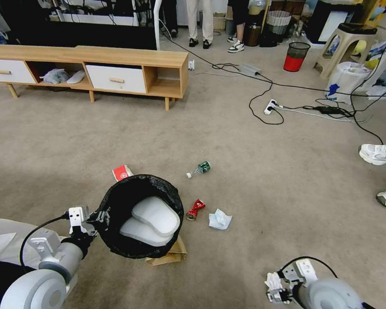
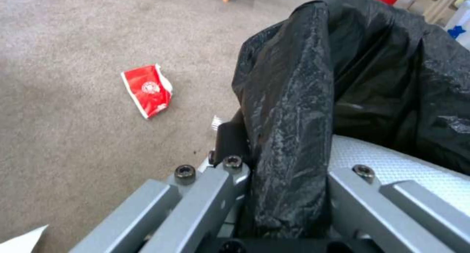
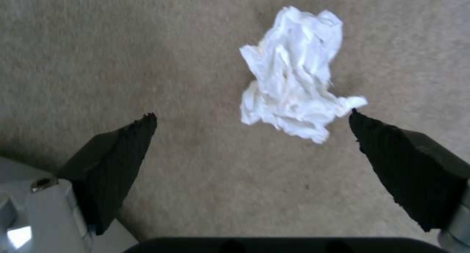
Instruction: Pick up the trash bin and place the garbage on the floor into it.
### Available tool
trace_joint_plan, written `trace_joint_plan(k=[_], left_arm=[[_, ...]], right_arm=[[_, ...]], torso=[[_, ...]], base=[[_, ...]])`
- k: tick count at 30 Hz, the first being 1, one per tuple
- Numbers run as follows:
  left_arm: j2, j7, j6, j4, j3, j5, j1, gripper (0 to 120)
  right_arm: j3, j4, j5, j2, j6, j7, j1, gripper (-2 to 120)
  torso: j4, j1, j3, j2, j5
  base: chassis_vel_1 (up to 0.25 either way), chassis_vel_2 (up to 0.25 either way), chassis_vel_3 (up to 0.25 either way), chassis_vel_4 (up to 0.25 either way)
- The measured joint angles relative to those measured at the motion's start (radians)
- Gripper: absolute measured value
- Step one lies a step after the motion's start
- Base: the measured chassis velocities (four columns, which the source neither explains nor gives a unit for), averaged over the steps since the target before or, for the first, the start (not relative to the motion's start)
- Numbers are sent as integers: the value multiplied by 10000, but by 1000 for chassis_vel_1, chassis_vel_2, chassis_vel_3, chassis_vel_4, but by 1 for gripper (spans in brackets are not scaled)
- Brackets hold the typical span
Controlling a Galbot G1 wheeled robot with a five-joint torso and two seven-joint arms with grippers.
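On my left side, my left gripper (image 1: 98, 216) is clamped on the rim of the trash bin (image 1: 139, 214), the black liner pinched between its fingers (image 2: 230, 135), and the bin hangs tilted with its mouth toward me above the floor (image 1: 116, 128). Beyond the bin's far rim lies a red-white packet (image 1: 122, 172), and a brown paper bag (image 1: 171, 254) pokes out from under the bin's near side. Moving right, a crushed red can (image 1: 195, 209) sits just beside the bin, a clear bottle (image 1: 198, 169) with a green label lies farther out, and a crumpled white tissue (image 1: 220, 219) rests just right of the can. My right gripper (image 1: 275, 288) hovers low at the near right with its fingers (image 3: 112, 161) spread wide and holding nothing. From its wrist camera a second white tissue lies ahead of the tips, nearer one fingertip than centred, so I judge the right arm the closer one to it and expect to reach forward and sideways to straddle it.
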Motion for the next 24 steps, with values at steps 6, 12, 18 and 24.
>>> trace_joint_plan(k=[6,12,18,24], left_arm=[[-22,2,-5,-7,-50,5,1,0],[-44,-19,-6,-93,-45,4,29,0],[-68,-43,-6,-174,-99,9,106,0],[-163,-45,-6,-231,-181,32,173,0]], right_arm=[[-150,-653,-239,326,5,-200,213,100],[-124,-1093,-710,596,8,-535,290,100],[-269,-1370,-1076,804,10,-783,494,100],[-583,-1665,-1162,1094,10,-854,867,100]], torso=[[-1,0,0,0,0],[-1,0,0,0,0],[-1,0,0,0,1],[-1,0,0,0,-2]], base=[[0,0,0,0],[0,0,0,0],[0,0,0,0],[0,0,0,0]])
